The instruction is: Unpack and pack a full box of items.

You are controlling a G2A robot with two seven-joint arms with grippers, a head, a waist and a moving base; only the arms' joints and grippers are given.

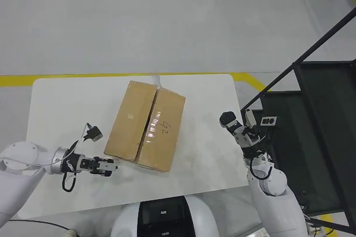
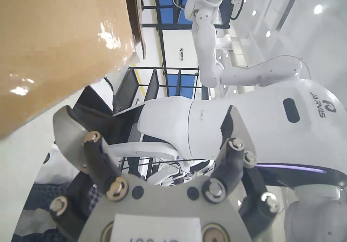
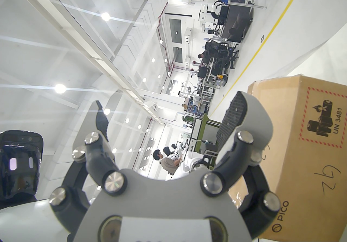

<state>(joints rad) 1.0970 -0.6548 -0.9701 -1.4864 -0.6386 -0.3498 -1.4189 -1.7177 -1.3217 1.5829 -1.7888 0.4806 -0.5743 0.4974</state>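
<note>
Box (image 1: 145,125) just beside left end effector (image 1: 114,167)

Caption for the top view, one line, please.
Closed cardboard box on white table; open left gripper by its corner, open right gripper apart.

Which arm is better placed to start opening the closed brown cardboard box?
Left, likely. The left gripper sits open close by a near corner of the closed brown cardboard box; the right gripper, also open, hangs well clear of its other side.
</note>
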